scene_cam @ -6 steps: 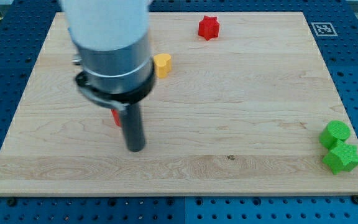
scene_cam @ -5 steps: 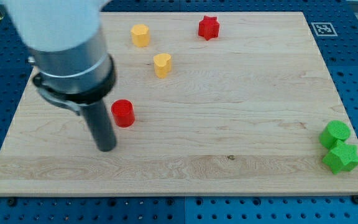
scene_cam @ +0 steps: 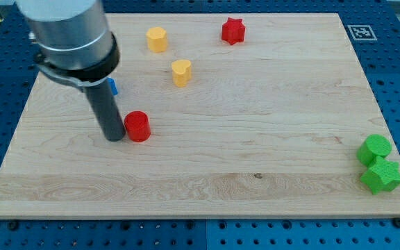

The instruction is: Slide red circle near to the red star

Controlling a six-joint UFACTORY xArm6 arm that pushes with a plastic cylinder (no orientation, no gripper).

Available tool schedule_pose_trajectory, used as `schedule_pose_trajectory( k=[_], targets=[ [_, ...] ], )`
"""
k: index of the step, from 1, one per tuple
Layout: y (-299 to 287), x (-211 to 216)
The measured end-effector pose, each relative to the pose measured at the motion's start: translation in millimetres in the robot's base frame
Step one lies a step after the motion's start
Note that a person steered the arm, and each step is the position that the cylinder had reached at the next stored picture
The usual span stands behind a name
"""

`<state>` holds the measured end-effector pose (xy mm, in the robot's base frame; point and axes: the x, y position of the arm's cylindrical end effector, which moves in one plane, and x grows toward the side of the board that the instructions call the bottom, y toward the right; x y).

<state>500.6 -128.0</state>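
On the pale wooden board (scene_cam: pixel 255 139), left of centre: red circular block (scene_cam: pixel 138 126), upright, round, no discernible long axis or heading. Bare wood toward the view's right and top; red star-shaped block (scene_cam: pixel 233 30) well apart near the top edge. Dark rod, my tip (scene_cam: pixel 114 137), just beside the circle's left, seemingly touching. No pincer fitted; nothing pinched.

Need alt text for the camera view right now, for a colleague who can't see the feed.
My tip sits just to the view's left of the red circle on the wooden board, touching or nearly so. The red star lies far off near the view's top. Two yellow blocks sit between, two green blocks at lower right.
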Motion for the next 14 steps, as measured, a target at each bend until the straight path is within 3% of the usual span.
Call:
schedule_pose_trajectory(
  k=[6, 7, 8, 10, 14],
  targets=[
    [147, -1],
    [152, 0],
    [124, 33],
    [109, -14],
    [99, -26]
  ],
)
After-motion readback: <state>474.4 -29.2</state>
